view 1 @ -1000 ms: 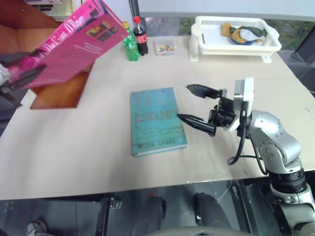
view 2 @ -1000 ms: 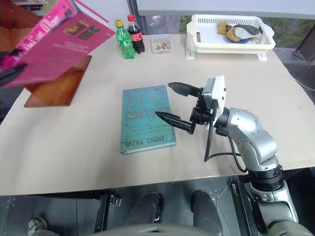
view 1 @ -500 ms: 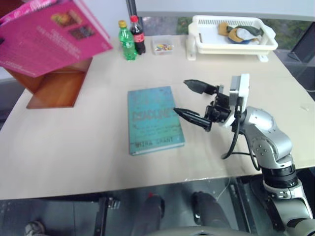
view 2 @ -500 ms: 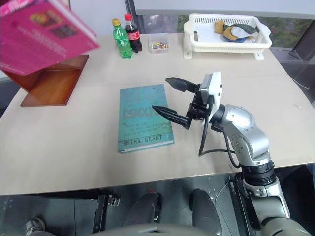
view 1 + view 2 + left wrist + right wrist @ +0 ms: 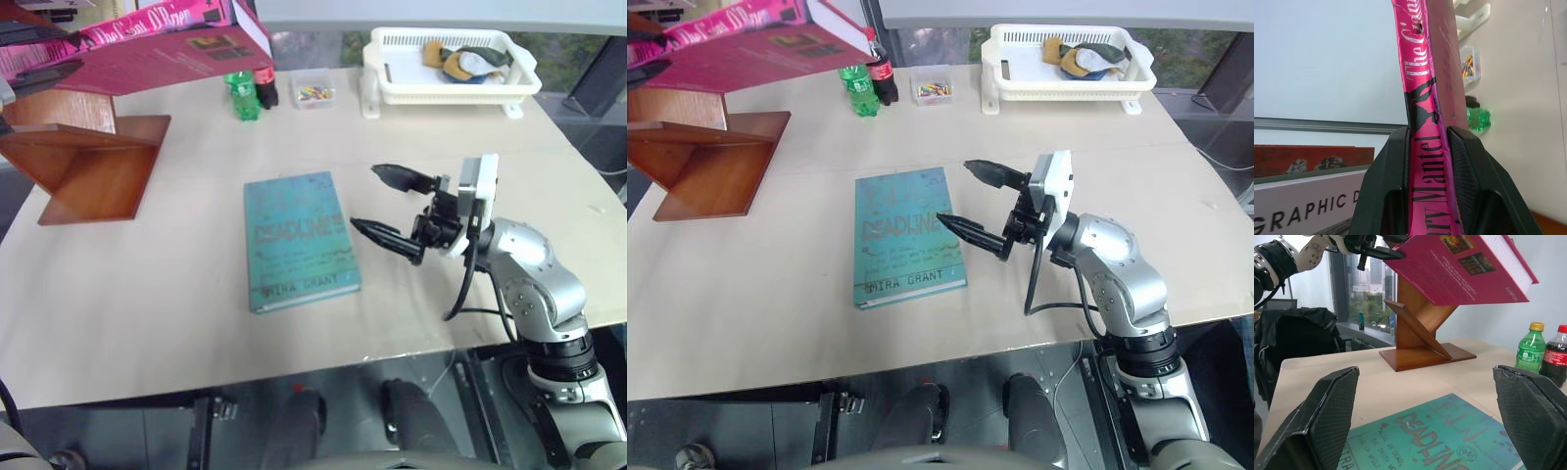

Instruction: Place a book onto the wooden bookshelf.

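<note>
Item one, at ten o'clock from my seat: the wooden bookshelf (image 5: 88, 166), standing on the table (image 5: 176, 294). Above it, at eleven, I have the left gripper (image 5: 1427, 147) pinching the book (image 5: 147, 54) by its spine, clear of the boards. Centre: teal-green book (image 5: 299, 240), flat (cover up). At three o'clock of it, the right gripper (image 5: 387, 206), fingers spread wide and holding nothing. At one o'clock: white basket (image 5: 446, 69).
</note>
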